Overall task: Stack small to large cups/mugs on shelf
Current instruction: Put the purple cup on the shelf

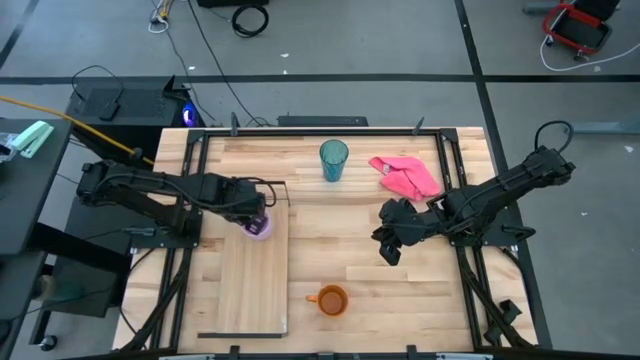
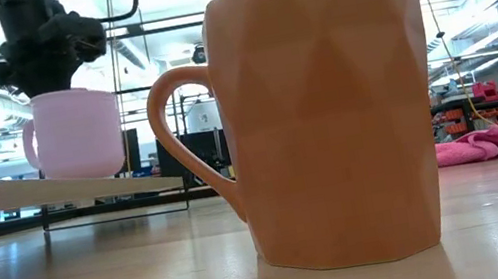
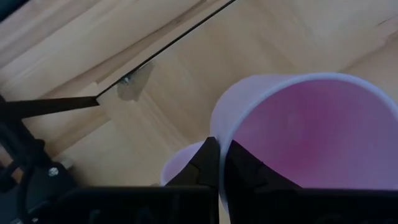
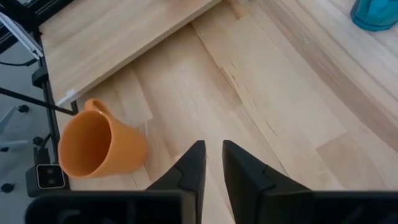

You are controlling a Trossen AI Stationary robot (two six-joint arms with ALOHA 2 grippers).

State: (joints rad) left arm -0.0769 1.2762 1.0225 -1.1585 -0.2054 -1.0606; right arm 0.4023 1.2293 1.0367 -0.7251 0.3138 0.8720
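Left tool (image 1: 262, 218) pinches the rim of the small lilac mug with handle (image 1: 258, 226), which sits on the long light-wood shelf plank (image 1: 250, 285) at centre-left of the high view, probably placed first as the smallest. Right tool (image 1: 388, 250), narrow and empty, hangs over the slatted wooden counter (image 1: 400, 300) right of centre, likely heading for the faceted orange mug (image 1: 331, 299) at lower centre. A translucent teal tumbler (image 1: 333, 160) stands at upper centre.

Left arm extends from the left edge of the high view toward centre-left; left gripper (image 1: 256, 217) has fingers (image 3: 208, 163) clamped on a rim. Right arm reaches in from the right edge; right gripper (image 1: 386, 243) sits at centre-right, fingers narrowly parted, holding nothing.
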